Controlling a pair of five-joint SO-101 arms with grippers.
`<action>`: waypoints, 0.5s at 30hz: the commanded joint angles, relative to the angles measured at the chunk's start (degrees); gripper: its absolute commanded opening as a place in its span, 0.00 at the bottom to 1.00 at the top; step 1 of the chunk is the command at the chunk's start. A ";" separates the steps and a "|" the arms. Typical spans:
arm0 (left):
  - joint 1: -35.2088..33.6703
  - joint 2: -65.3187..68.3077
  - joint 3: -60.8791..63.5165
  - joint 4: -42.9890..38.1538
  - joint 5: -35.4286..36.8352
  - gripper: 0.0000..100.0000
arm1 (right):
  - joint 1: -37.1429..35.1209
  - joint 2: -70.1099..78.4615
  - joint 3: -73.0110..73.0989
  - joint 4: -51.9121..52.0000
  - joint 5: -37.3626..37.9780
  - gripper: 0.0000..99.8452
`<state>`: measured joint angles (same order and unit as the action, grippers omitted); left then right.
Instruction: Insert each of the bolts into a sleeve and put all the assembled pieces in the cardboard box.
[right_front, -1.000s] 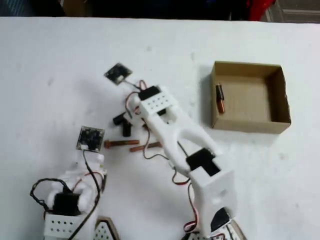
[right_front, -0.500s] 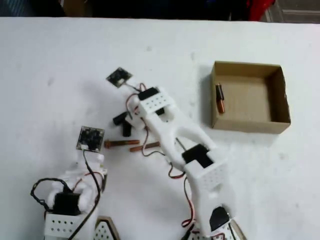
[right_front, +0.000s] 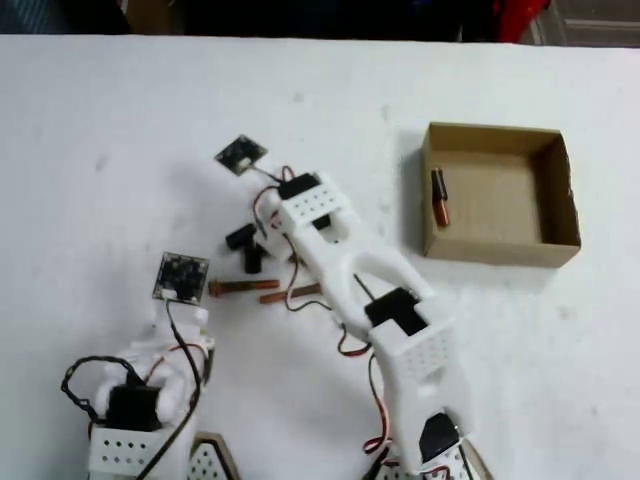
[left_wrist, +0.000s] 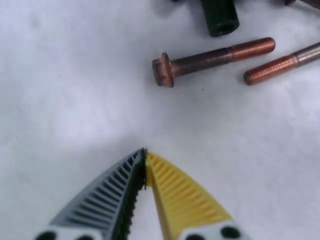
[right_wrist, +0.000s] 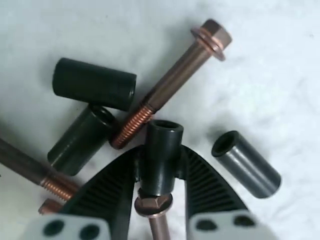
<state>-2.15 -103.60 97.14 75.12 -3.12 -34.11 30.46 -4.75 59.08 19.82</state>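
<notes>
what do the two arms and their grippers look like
Both arms are white plastic shells with black motors, rows of small holes, and loose red and black wires. The left arm ends in a left gripper with one grey and one yellow ribbed, tapered finger. The right arm carries a right gripper with two black ribbed fingers on a white base.

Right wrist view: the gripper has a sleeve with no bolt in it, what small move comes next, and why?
Probably lift the right gripper straight up, clear of the loose sleeves. It is shut on a sleeve with a bolt head showing at its end, but that bolt is separate, so the sleeve still needs a bolt before it goes in the cardboard box.
</notes>
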 joint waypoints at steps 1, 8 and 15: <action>-0.22 -0.48 -0.18 -1.49 -0.62 0.02 | -0.48 -2.33 -1.23 1.10 0.79 0.02; -0.22 -0.48 -0.18 -1.49 -0.62 0.02 | -0.48 -12.26 -1.49 4.44 0.79 0.02; -0.22 -0.48 -0.18 -1.49 -0.62 0.02 | -0.31 -24.92 -1.41 12.09 0.79 0.02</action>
<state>-2.15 -103.60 97.14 75.12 -3.12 -34.46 13.32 -4.75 67.96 20.18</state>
